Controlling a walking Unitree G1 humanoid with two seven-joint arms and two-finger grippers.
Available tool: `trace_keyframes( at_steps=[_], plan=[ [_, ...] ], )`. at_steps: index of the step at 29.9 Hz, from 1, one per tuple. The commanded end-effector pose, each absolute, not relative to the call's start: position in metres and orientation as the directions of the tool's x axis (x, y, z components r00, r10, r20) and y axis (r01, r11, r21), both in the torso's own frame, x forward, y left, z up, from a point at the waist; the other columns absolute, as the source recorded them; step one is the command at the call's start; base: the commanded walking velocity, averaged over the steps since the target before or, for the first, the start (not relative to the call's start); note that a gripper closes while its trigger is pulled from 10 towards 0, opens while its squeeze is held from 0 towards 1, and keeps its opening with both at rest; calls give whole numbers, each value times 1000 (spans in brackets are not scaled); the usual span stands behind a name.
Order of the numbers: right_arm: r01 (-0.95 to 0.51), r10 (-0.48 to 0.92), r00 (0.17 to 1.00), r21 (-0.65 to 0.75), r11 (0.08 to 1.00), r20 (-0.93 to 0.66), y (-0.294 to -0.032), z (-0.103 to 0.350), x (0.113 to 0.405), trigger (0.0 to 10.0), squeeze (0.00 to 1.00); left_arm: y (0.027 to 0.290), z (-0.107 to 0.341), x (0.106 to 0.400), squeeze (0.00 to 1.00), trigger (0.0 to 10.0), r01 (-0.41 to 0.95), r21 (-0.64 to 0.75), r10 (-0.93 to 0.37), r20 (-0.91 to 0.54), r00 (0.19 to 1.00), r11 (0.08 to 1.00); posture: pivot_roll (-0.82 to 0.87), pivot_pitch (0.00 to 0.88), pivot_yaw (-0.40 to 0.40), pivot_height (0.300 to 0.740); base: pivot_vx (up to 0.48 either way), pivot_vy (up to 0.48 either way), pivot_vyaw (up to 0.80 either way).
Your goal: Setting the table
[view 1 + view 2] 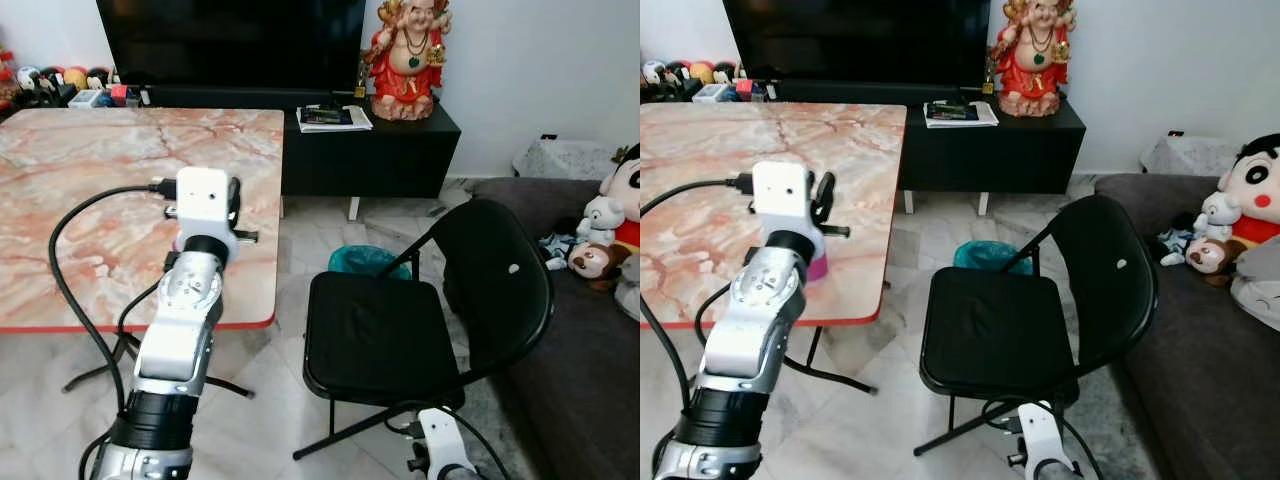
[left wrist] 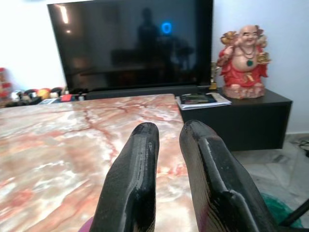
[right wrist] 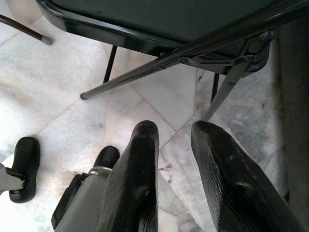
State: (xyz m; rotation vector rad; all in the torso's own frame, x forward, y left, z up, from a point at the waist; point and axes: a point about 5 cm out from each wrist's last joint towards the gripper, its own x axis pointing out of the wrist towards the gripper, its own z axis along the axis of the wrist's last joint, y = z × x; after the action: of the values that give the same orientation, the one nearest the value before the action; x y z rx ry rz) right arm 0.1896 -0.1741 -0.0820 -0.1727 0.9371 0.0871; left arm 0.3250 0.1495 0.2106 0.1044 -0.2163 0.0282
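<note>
Your left gripper [image 2: 169, 159] is empty, its fingers apart, well above the table, with a purple cup [image 1: 816, 268] below it.

A black folding chair [image 1: 400, 330] stands at centre right. A red-robed statue [image 1: 406, 58] sits on the black cabinet [image 1: 370, 150] at top centre, beside the television [image 1: 230, 45]. Plush toys [image 1: 605, 235] lie far right.
</note>
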Motion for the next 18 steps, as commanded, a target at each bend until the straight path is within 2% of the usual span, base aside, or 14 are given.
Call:
trace_keyframes(
  at_steps=[1,10,14,18],
  plan=[
    [-159,3,594,-113,981,-804,-174,-80,193,10000,0,152,215,328,0,10000,-65,118,36,235,971,991,-3,0,-72,740,0,0,0],
    [-174,12,595,-115,978,-803,-172,-80,194,10000,0,162,204,335,0,10000,-107,110,84,194,977,988,-7,0,-74,740,0,0,0],
    [-179,13,594,-117,977,-804,-172,-80,195,10000,0,169,188,344,0,10000,-152,152,140,90,986,977,-13,0,-70,740,0,0,0],
    [-170,10,593,-114,979,-805,-172,-80,194,10000,0,170,192,347,0,10000,-150,150,138,86,987,977,-14,0,-68,740,0,0,0]
  ],
)
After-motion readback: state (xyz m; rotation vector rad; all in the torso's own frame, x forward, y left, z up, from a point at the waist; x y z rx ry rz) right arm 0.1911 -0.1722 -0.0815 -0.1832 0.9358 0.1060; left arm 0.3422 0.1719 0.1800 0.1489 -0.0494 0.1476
